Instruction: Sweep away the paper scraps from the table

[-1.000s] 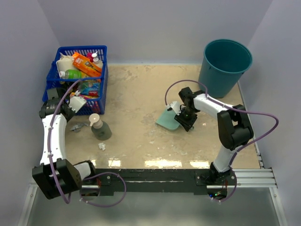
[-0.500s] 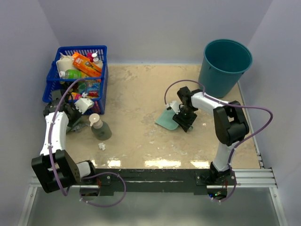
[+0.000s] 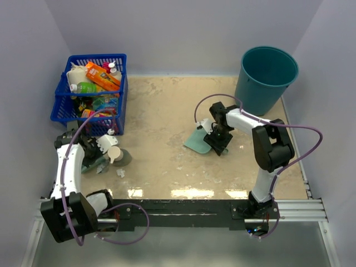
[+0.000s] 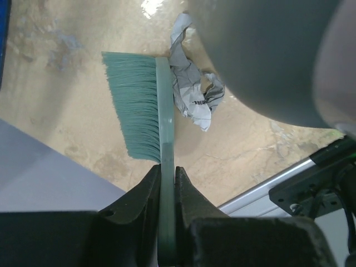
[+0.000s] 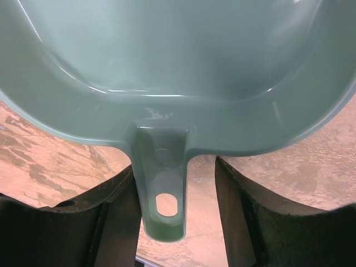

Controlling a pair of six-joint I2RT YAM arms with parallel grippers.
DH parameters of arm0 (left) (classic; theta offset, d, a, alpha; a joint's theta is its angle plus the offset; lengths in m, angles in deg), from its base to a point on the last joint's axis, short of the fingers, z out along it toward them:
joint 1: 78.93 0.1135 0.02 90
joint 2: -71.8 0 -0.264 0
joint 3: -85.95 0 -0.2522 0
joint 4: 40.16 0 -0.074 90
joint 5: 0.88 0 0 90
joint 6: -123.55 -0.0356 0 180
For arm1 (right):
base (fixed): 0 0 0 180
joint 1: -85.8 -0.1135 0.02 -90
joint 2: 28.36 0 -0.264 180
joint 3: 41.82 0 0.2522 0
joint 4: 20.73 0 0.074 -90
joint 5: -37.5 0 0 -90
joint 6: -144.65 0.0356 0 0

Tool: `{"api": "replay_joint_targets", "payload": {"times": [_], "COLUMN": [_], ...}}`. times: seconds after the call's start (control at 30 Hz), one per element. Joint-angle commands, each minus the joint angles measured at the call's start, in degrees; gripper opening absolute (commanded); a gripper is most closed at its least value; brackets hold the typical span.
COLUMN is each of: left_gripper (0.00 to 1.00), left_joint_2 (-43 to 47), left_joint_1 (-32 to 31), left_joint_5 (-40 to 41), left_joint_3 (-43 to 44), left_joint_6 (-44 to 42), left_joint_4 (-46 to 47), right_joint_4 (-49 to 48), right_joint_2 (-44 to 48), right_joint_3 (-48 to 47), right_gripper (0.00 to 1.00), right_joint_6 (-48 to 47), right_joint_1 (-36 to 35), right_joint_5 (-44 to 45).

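Left gripper (image 4: 167,173) was clamped tight on the brush (image 4: 142,105) handle, head held low over the table (image 3: 161,105) at the near left, ready for a stroke. A grey scrap (image 4: 190,94) lay against the back of the brush head, not the bristle side, between it and a bottle (image 3: 118,156). My guess is the brush needed to get round behind it first. Of the other paper scraps, a white one (image 3: 119,173) sat just near of the bottle, with tiny bits mid-table. Right gripper (image 5: 175,169) had its fingers apart either side of the dustpan (image 5: 183,55) handle, a gap showing on one side, so no grip. The pan lay flat right of centre, mouth facing left, presumably parked to catch the scraps. There was a wide bare stretch between brush and pan. The basket (image 3: 119,114) stood just far of the left arm and the rail (image 3: 183,208) ran close on the near side. The bottle crowded the sweep path. The bucket (image 3: 267,72) waited at the far right corner, likely for dumping.
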Motion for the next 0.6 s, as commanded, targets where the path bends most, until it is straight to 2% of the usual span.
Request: {"api": "replay_joint_targets", "payload": {"times": [0.0,0.13,0.37,0.57], "left_gripper": [0.0,0.0,0.0,0.0], "left_joint_2": [-1.3,-3.9,-12.2,-15.3], "left_joint_1": [-0.9,-0.9,-0.4,-0.2], "left_joint_5": [-8.8,-8.9,-9.0,-8.7], "left_joint_3": [-0.3,2.3,12.5,20.1], "left_joint_6": [0.6,3.8,12.8,14.7], "left_joint_4": [-13.0,-11.7,-8.2,-7.9], "right_joint_4": [-1.5,-2.4,-2.9,-2.8], "right_joint_2": [-0.4,-1.3,-1.9,-2.4], "right_joint_3": [-2.4,-2.9,-3.7,-4.4], "right_gripper": [0.55,0.55,0.56,0.56], "right_joint_6": [1.3,1.7,1.7,1.5], "right_joint_1": [-0.2,-0.2,-0.2,-0.2], "right_joint_5": [-2.1,-2.4,-2.3,-2.2]}}
